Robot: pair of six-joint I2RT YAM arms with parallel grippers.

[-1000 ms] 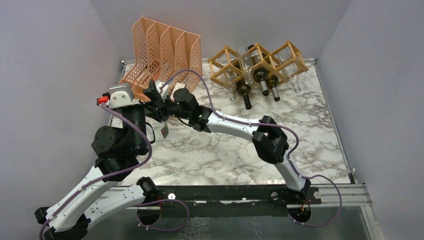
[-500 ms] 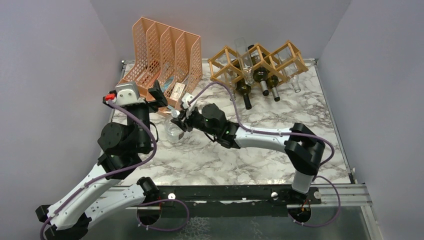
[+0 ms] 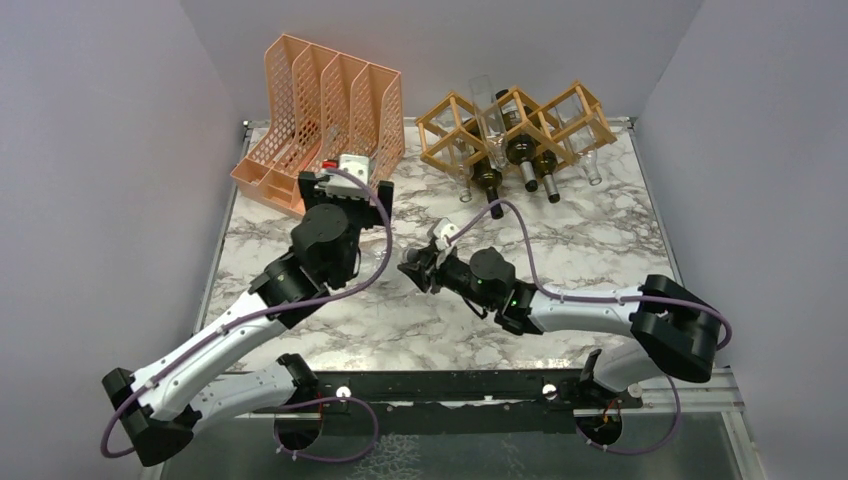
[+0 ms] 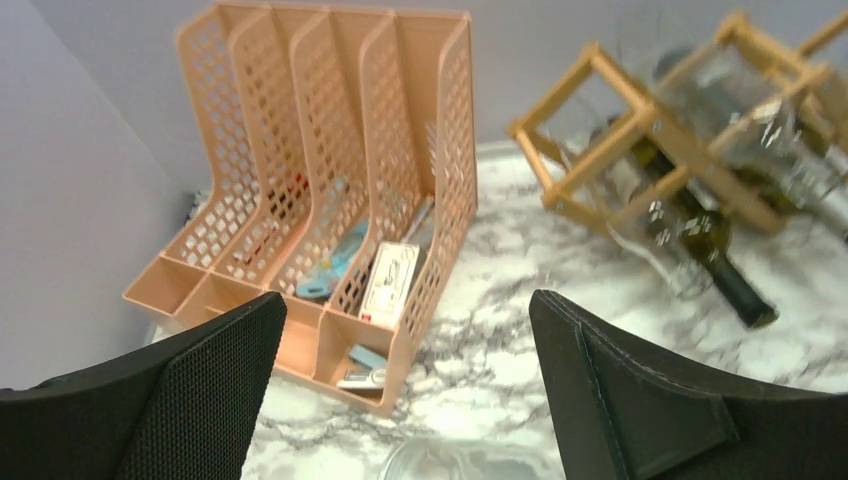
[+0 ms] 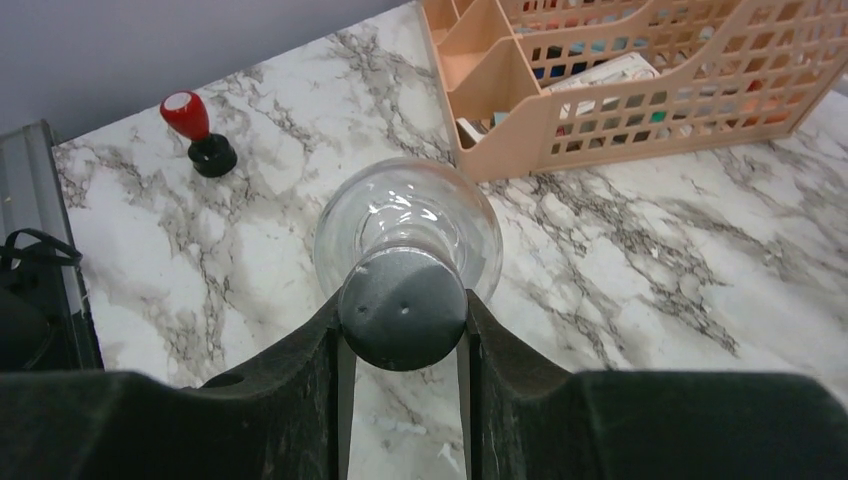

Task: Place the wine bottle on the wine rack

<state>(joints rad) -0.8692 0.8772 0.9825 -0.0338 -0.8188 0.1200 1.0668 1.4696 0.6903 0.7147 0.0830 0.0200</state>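
Note:
In the right wrist view a clear glass wine bottle (image 5: 408,225) with a dark grey cap (image 5: 403,307) is seen from its top end. My right gripper (image 5: 403,322) is shut on that cap, one finger on each side. From above, the right gripper (image 3: 412,268) is over the middle of the table, and the clear bottle is hard to make out there. The light wooden wine rack (image 3: 515,125) stands at the back right with several bottles in it. My left gripper (image 4: 410,390) is open and empty, facing the organizer, with a clear glass rim (image 4: 460,462) just below it.
A peach mesh file organizer (image 3: 325,100) with papers and small items stands at the back left. A small red-topped object on a black base (image 5: 192,125) stands on the marble table (image 3: 600,240). Dark bottle necks (image 3: 493,200) stick out of the rack toward the table's middle.
My right gripper has carried the bottle to the right and nearer, away from the organizer. The left arm has swung right, and its open gripper now sits in front of the organizer.

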